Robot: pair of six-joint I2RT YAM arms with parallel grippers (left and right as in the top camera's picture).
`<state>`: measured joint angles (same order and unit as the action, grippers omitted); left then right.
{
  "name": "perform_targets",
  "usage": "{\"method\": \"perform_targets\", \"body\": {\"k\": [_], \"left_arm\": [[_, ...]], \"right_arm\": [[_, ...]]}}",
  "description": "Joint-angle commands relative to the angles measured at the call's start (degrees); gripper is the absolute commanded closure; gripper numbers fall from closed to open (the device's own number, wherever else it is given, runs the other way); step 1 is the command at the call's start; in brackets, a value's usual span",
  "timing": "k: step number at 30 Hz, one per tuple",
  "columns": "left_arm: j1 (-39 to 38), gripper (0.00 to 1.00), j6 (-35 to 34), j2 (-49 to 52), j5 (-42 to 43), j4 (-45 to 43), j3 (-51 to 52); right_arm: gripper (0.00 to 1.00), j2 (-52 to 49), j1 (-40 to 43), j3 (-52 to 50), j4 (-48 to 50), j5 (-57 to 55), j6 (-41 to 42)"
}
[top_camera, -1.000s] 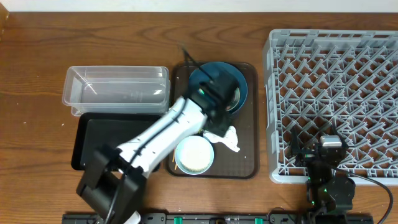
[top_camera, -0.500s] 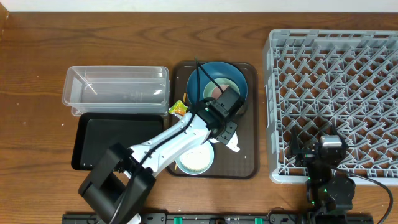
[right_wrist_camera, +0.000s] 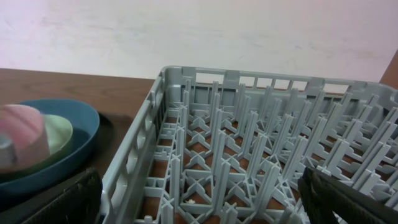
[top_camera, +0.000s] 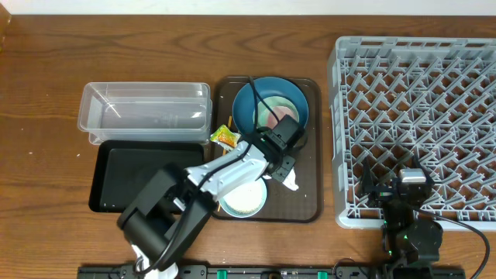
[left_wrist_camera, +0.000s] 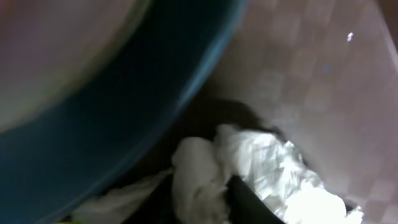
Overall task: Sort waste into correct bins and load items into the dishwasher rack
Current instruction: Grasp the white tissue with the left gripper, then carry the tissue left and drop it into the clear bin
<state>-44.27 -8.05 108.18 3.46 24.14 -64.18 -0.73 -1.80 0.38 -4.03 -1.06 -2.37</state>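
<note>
Where left tool [top_camera: 284,163] sits, tissue [left_wrist_camera: 267,163] near bowl [left_wrist_camera: 106,143] edge.

Robot test bench: wooden table [top_camera: 46,77], plain wall [right_wrist_camera: 186,37].

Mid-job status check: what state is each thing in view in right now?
clear tub: empty
black tray: empty
dishwasher rack: empty
dark blue bowl: upright, green bowl and pink cup nested inside
small pale bowl: upright, whitish contents
tissue: crumpled, on the brown tray
snack wrapper: crinkled, unbinned
left hand: at the tissue, grip unclear
right hand: open, empty
</note>
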Motion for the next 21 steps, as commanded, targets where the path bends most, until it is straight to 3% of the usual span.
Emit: {"method": "perform_targets", "body": {"k": [1, 10, 18, 21], "left_arm": [[0.2, 0.92, 0.5, 0.5, 0.6, 0.6, 0.6], [0.2, 0.94, 0.3, -11.5, -0.2, 7.3, -2.8], [5.0, 0.94, -7.3, -31.7, -24.4, 13.6, -3.1], [10.8, 0.94, -9.5, -35.0, -24.8, 14.0, -3.1]], "right_arm": [[0.01, 0.2, 0.0, -0.1, -0.2, -0.2, -0.7], [0.01, 0.2, 0.0, -0.1, -0.2, -0.2, -0.7], [0.01, 0.2, 0.0, -0.1, -0.2, -0.2, -0.7], [0.01, 0.2, 0.0, -0.1, -0.2, -0.2, -0.7]]}}
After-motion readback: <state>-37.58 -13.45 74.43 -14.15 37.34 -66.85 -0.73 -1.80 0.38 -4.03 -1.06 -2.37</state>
